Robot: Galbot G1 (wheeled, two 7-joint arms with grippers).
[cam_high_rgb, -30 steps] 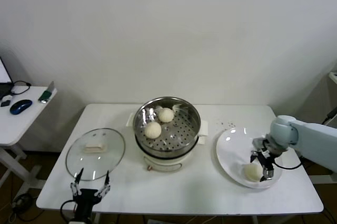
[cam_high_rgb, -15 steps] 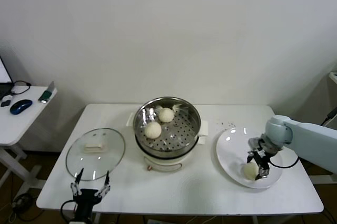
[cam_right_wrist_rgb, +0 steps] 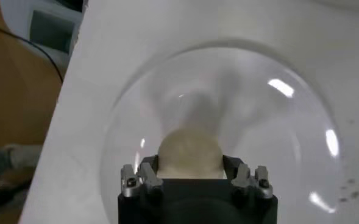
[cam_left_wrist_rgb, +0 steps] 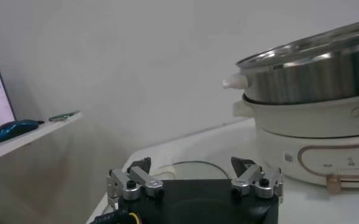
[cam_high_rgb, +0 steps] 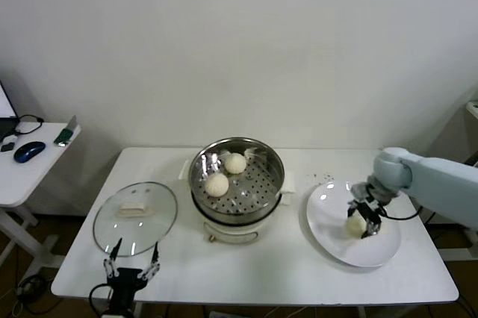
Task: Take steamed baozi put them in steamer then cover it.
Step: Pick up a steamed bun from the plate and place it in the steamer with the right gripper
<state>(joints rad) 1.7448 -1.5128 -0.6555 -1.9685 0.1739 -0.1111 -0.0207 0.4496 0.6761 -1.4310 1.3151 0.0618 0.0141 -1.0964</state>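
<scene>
The steamer point(cam_high_rgb: 237, 181) stands mid-table, a shiny pot on a white base, with two baozi point(cam_high_rgb: 217, 184) point(cam_high_rgb: 235, 163) on its perforated tray. It also shows in the left wrist view point(cam_left_wrist_rgb: 313, 91). The glass cover point(cam_high_rgb: 135, 217) lies flat on the table left of the steamer. My right gripper point(cam_high_rgb: 360, 222) is shut on a third baozi point(cam_high_rgb: 355, 225) and holds it just above the white plate point(cam_high_rgb: 336, 239). In the right wrist view the baozi point(cam_right_wrist_rgb: 190, 151) sits between the fingers point(cam_right_wrist_rgb: 145, 172), with the plate point(cam_right_wrist_rgb: 277, 122) below. My left gripper point(cam_high_rgb: 131, 270) is open and empty at the table's front edge. A fourth baozi is not in view.
A side table point(cam_high_rgb: 30, 161) with a mouse and cables stands at the far left. A few dark specks point(cam_high_rgb: 325, 178) lie on the table behind the plate. The wall is close behind the steamer.
My right gripper has closed on the baozi and lifted it up and back from the plate's near side toward its middle. The left arm has not moved.
</scene>
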